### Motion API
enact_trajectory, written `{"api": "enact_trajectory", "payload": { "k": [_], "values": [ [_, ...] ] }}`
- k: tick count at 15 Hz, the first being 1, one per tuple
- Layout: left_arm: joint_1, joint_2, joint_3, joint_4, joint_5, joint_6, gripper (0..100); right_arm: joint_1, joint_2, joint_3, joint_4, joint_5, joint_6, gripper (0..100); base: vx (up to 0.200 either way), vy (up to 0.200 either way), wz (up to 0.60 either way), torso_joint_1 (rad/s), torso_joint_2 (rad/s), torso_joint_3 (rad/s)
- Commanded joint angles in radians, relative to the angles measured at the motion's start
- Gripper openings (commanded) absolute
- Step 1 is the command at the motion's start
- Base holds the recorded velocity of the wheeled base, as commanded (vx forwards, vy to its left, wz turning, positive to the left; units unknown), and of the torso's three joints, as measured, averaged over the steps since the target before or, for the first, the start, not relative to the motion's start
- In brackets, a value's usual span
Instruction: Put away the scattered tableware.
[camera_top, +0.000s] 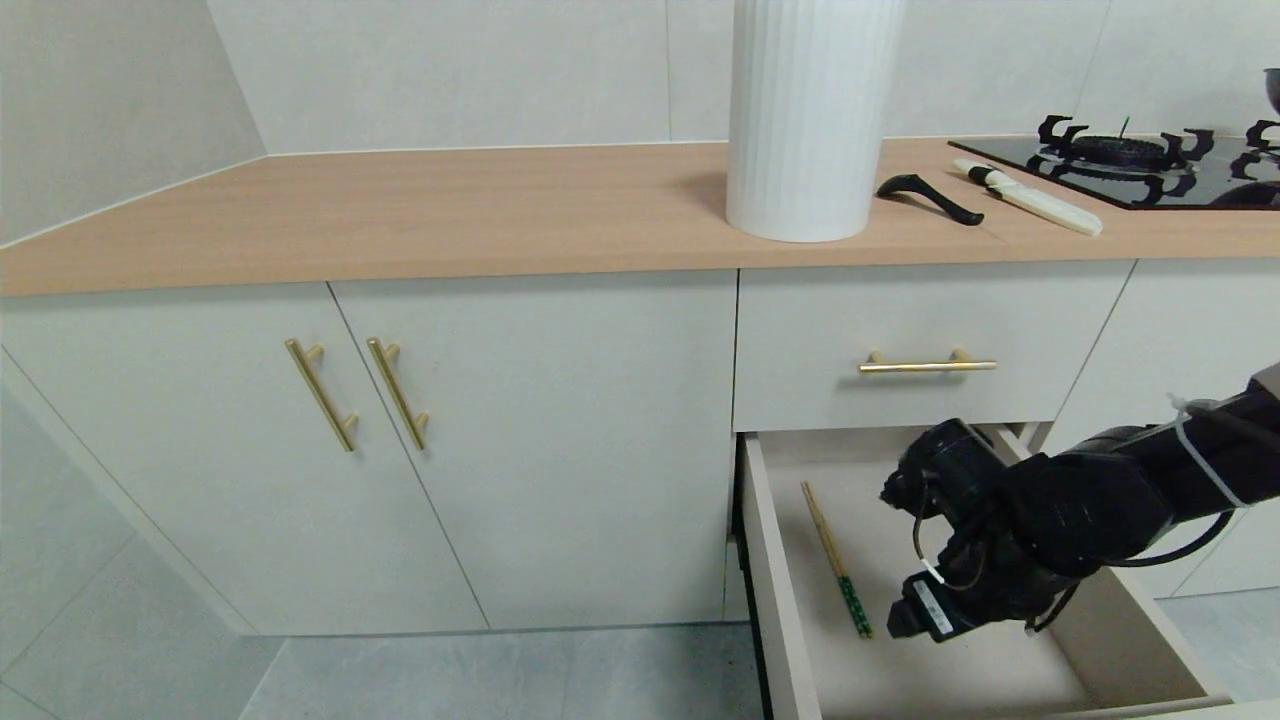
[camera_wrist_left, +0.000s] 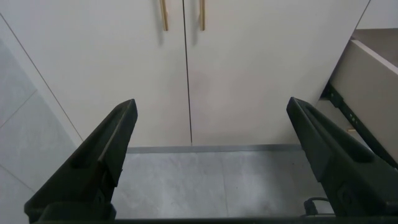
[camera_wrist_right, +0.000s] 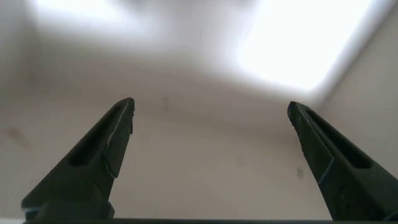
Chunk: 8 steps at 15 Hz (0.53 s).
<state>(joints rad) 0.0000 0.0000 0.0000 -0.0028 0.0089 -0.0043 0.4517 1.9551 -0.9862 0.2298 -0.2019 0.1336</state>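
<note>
A pair of wooden chopsticks (camera_top: 835, 572) with green ends lies inside the open lower drawer (camera_top: 772, 580), near its left wall. My right arm (camera_top: 1000, 530) reaches down into that drawer, to the right of the chopsticks. The right gripper (camera_wrist_right: 211, 162) is open over the pale drawer interior, with nothing between its fingers (camera_wrist_right: 102, 155). On the wooden counter (camera_top: 400, 210) lie a white knife (camera_top: 1030, 197) and a black curved utensil (camera_top: 928, 198). My left gripper (camera_wrist_left: 211, 162) is open and empty, low above the grey floor, facing the cabinet doors (camera_wrist_left: 186, 68).
A tall white ribbed container (camera_top: 805, 120) stands on the counter left of the utensils. A black gas hob (camera_top: 1130, 160) sits at the back right. The upper drawer with a gold handle (camera_top: 927, 366) is closed. The open drawer's side (camera_wrist_left: 367, 81) juts out beside the left gripper.
</note>
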Motion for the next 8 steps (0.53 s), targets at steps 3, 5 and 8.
{"api": "enact_trajectory", "payload": {
  "k": [3,5,8],
  "values": [
    [0.000,0.000,0.000,0.000,0.000,0.000,100,-0.042,-0.136,0.000,-0.081,-0.022,0.026,100,0.000,0.000,0.00,0.000,0.00,0.000],
    [0.000,0.000,0.000,0.000,0.000,0.000,100,-0.056,-0.194,0.004,-0.089,-0.039,0.021,100,0.000,0.000,0.00,0.000,0.00,0.000],
    [0.000,0.000,0.000,0.000,0.000,0.000,100,-0.057,-0.249,0.007,-0.119,-0.077,0.020,100,0.000,0.000,0.00,0.014,-0.05,-0.040]
  ]
}}
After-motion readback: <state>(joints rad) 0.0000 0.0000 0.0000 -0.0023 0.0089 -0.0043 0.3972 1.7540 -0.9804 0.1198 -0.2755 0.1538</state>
